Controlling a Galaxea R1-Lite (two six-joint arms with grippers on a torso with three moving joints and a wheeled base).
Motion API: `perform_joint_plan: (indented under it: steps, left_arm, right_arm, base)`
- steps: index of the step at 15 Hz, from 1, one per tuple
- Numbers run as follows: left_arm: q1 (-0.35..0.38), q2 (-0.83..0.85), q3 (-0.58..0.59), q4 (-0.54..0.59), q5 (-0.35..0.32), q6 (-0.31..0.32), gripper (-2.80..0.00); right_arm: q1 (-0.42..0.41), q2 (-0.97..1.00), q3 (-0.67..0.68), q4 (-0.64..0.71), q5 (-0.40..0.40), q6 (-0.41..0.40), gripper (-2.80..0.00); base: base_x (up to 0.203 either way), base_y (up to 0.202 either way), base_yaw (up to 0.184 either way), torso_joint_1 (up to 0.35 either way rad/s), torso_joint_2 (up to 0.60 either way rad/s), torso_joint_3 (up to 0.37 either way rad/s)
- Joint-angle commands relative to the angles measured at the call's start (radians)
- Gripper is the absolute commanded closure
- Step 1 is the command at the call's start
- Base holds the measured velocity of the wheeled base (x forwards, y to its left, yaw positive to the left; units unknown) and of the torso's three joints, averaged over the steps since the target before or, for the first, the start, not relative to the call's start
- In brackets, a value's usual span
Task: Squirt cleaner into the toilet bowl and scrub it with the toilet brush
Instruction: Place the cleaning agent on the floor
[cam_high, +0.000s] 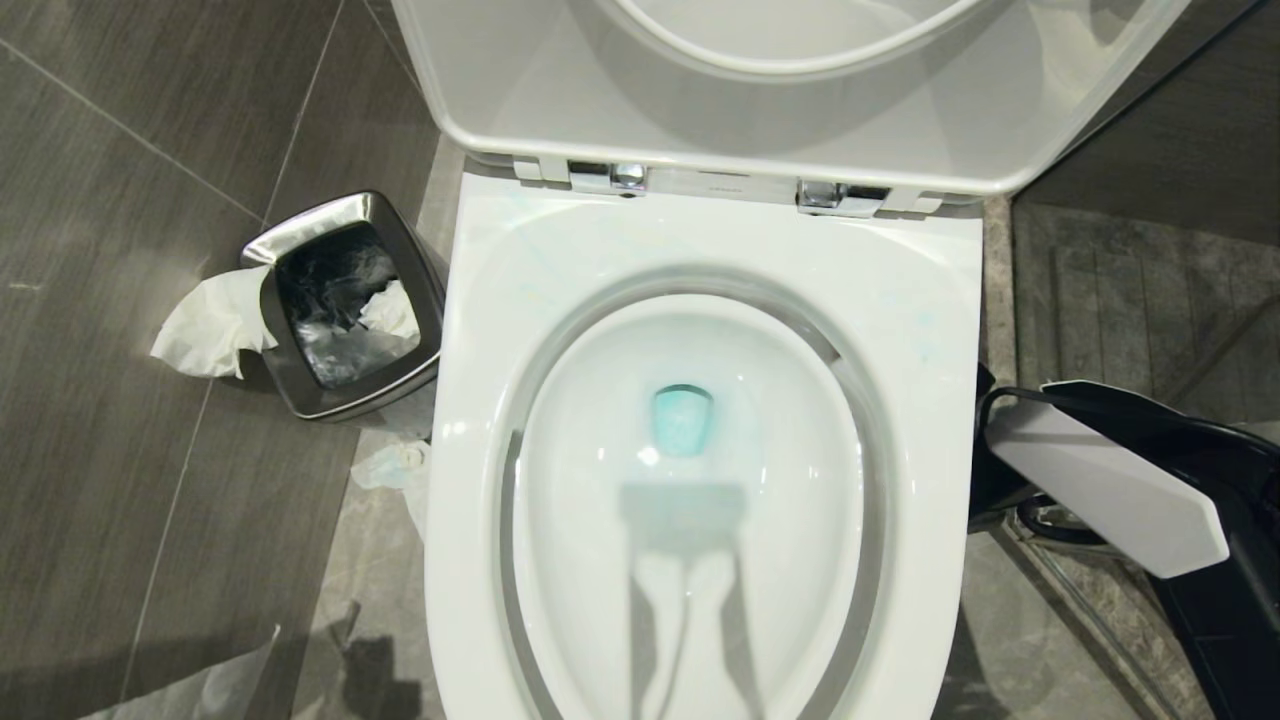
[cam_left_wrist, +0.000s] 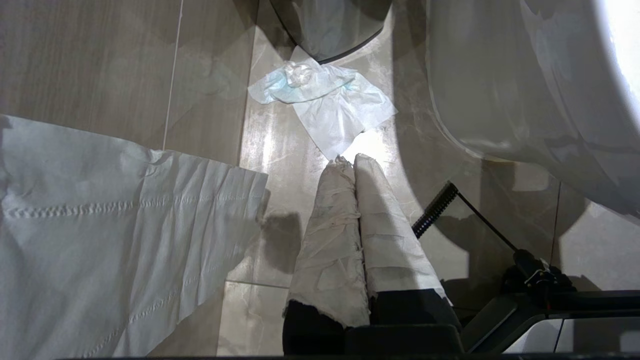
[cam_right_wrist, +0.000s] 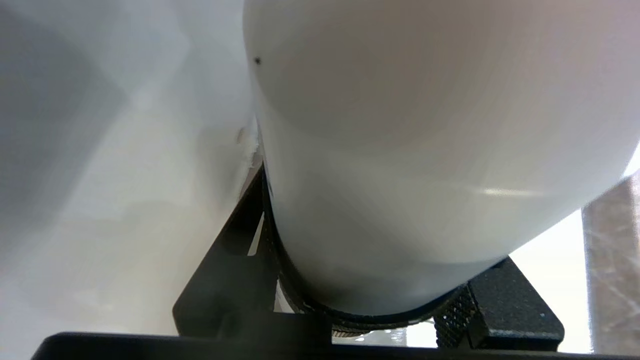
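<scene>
The white toilet bowl (cam_high: 940, 330) fills the head view, seat and lid raised. Turquoise cleaner (cam_high: 682, 420) tints the water at its bottom. My right arm (cam_high: 1100, 490) reaches down beside the bowl's right side, where its gripper is hidden in that view. In the right wrist view my right gripper (cam_right_wrist: 370, 250) is shut on a smooth white rounded bottle (cam_right_wrist: 425, 125), black fingers (cam_right_wrist: 235, 260) on either side of it. My left gripper (cam_left_wrist: 350, 159) is shut and empty, its tape-wrapped fingers pointing at the floor left of the bowl. The toilet brush is out of view.
A square steel waste bin (cam_high: 345, 305) stands left of the bowl with a tissue (cam_high: 205, 325) hanging over its edge. A crumpled blue-stained tissue (cam_left_wrist: 320, 95) and a large paper sheet (cam_left_wrist: 115, 225) lie on the tiles. A black cable (cam_left_wrist: 435, 210) runs near the toilet base.
</scene>
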Motion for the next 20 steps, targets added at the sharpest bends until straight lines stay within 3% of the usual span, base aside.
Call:
perform_joint_plan:
  steps: [1,3,4,13,20]
  left_arm:
    - [0.0,0.0,0.003,0.0,0.001,-0.001,0.0]
    - [0.0,0.0,0.003,0.0,-0.001,-0.001,0.0]
    - [0.0,0.0,0.003,0.0,0.001,-0.001,0.0]
    - [0.0,0.0,0.003,0.0,0.001,-0.001,0.0]
    - [0.0,0.0,0.003,0.0,0.001,-0.001,0.0]
  right_arm:
    - [0.006,0.004,-0.001,-0.009,-0.002,-0.002,0.0]
    - [0.007,0.004,-0.001,-0.007,0.0,-0.002,0.0]
    - [0.009,0.004,-0.003,-0.007,0.0,-0.002,-2.8]
    - [0.012,-0.037,0.018,-0.012,-0.003,-0.004,-2.8]
    - [0.012,-0.119,0.188,-0.037,-0.003,-0.004,-2.8]
  base:
    - [0.0,0.0,0.0,0.0,0.0,0.0]
    - [0.0,0.0,0.0,0.0,0.0,0.0]
    - [0.0,0.0,0.0,0.0,0.0,0.0]
    - [0.0,0.0,0.0,0.0,0.0,0.0]
    - [0.0,0.0,0.0,0.0,0.0,0.0]
